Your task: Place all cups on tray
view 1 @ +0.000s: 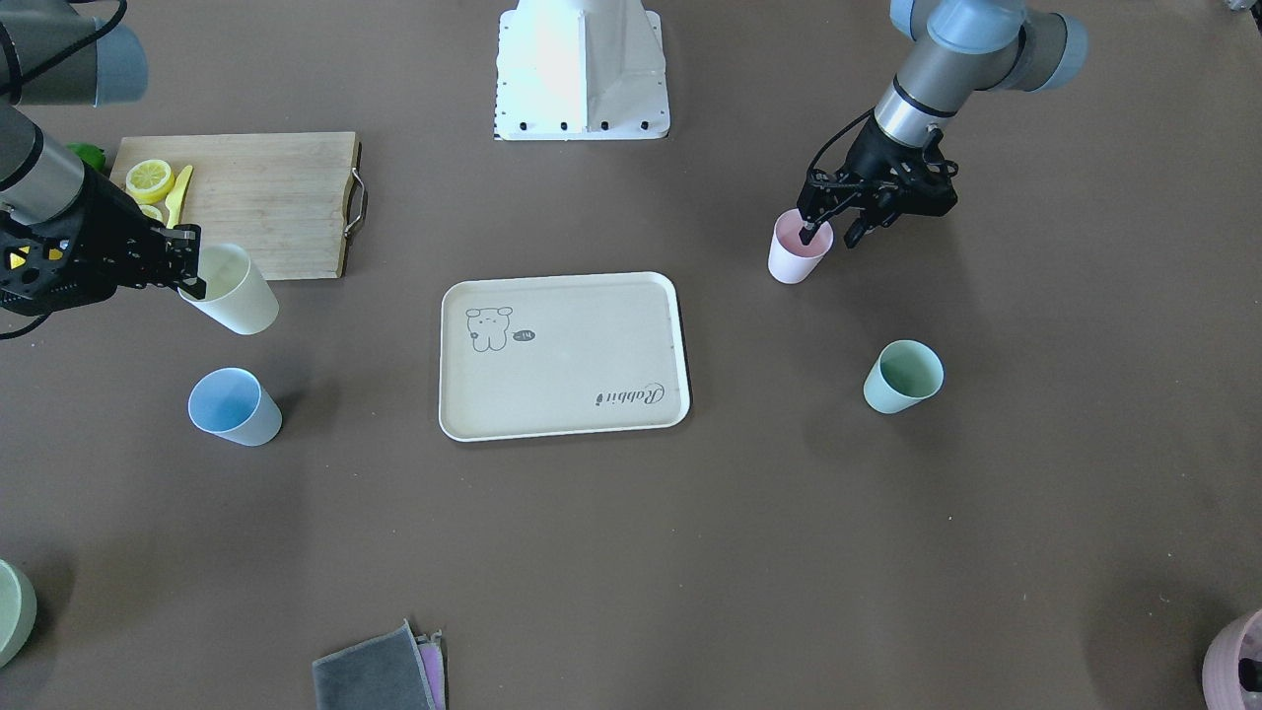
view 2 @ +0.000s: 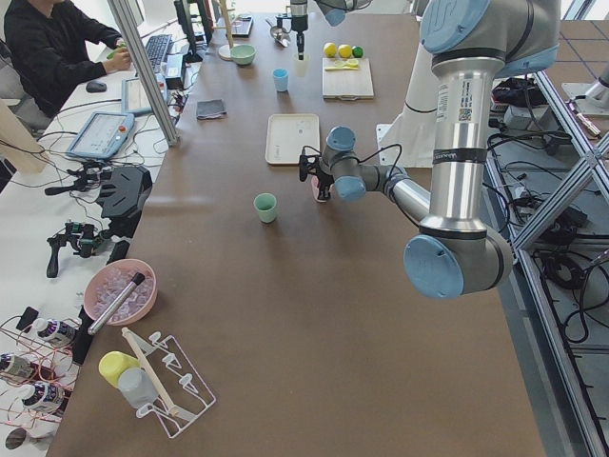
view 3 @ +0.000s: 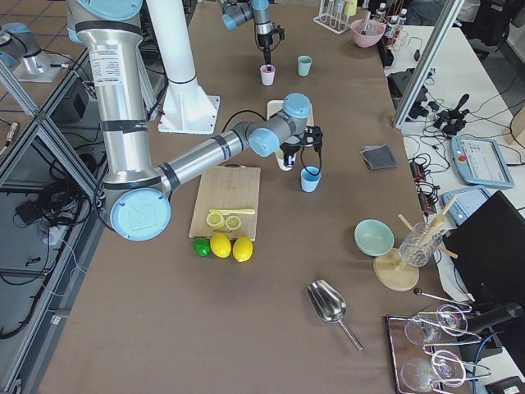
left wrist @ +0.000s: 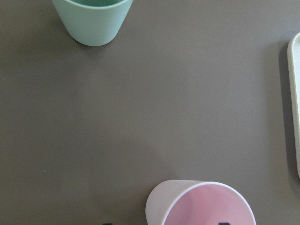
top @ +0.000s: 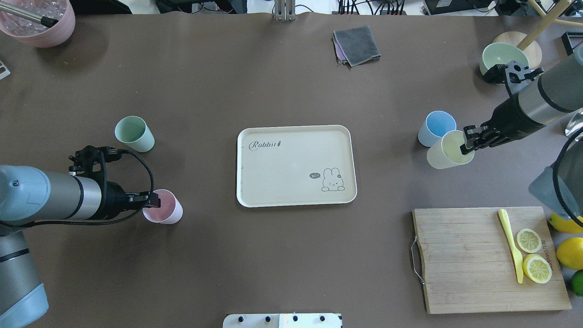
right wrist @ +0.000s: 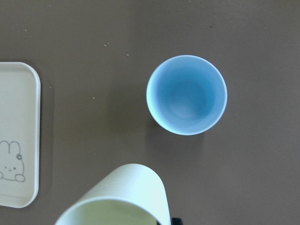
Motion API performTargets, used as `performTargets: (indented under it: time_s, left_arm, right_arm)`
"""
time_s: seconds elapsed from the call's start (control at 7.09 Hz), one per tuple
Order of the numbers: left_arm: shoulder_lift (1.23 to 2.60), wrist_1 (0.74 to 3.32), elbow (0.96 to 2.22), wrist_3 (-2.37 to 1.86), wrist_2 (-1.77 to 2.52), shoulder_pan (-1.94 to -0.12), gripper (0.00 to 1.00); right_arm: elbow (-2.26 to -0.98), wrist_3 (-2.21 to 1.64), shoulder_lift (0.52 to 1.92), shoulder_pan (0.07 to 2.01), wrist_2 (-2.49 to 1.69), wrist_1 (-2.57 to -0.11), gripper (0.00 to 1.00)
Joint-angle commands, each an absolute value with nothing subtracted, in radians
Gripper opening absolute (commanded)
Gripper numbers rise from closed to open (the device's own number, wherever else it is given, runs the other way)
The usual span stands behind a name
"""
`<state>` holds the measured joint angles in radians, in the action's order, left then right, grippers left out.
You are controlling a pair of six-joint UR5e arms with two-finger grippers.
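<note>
The cream tray lies empty mid-table; it also shows in the front view. My left gripper is open. Its jaws straddle the rim of the upright pink cup, one finger inside. The mint green cup stands beyond it, apart. My right gripper is shut on the rim of the pale yellow cup, which is tilted and lifted, right of the tray. The light blue cup stands upright just beyond it; it also shows in the right wrist view.
A wooden cutting board with lemon slices and a yellow knife lies near the robot's right. A pale green bowl stands at the far right and a mauve pot at the far left. A grey cloth lies at the far edge.
</note>
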<state>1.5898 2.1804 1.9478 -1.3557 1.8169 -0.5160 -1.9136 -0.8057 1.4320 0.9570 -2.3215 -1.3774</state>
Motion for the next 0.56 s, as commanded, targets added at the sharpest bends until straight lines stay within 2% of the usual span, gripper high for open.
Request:
performTargets:
  time_s: [0.0, 0.42]
  left_arm:
    - [1.594, 2.181, 1.950, -1.356, 1.821, -0.515, 0.00]
    - [1.594, 2.174, 2.009, -1.359, 1.865, -0.534, 0.00]
  right_arm:
    - [-1.911, -0.911, 1.372, 0.901, -2.313, -1.378, 0.00]
    - [-1.855, -1.041, 1.240, 0.743, -2.214, -1.378, 0.00]
